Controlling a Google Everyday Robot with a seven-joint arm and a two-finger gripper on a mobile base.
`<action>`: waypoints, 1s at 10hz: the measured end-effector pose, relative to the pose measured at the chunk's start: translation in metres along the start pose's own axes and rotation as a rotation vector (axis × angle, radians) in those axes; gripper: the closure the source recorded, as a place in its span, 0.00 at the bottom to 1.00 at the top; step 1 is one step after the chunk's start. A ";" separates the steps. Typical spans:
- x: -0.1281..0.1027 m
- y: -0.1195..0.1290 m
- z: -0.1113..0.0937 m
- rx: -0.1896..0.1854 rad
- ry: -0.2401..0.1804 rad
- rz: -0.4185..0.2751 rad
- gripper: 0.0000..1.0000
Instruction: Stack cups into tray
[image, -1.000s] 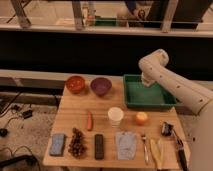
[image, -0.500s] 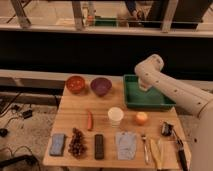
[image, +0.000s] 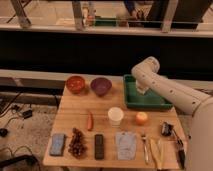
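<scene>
Hand (image: 141, 90), closed tight, hangs over tray (image: 155, 101) near its left rim, cream cup (image: 115, 116) well apart.

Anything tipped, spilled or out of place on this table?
Nothing stands out. The white cup stands outside the tray. The red bowl and purple bowl sit upright. The gripper, shut, hangs over the tray.
</scene>
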 end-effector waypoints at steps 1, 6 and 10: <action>0.001 -0.001 0.003 -0.011 0.000 0.024 0.98; 0.003 0.003 0.017 -0.085 0.016 0.119 0.98; 0.003 0.001 0.025 -0.122 0.012 0.157 0.98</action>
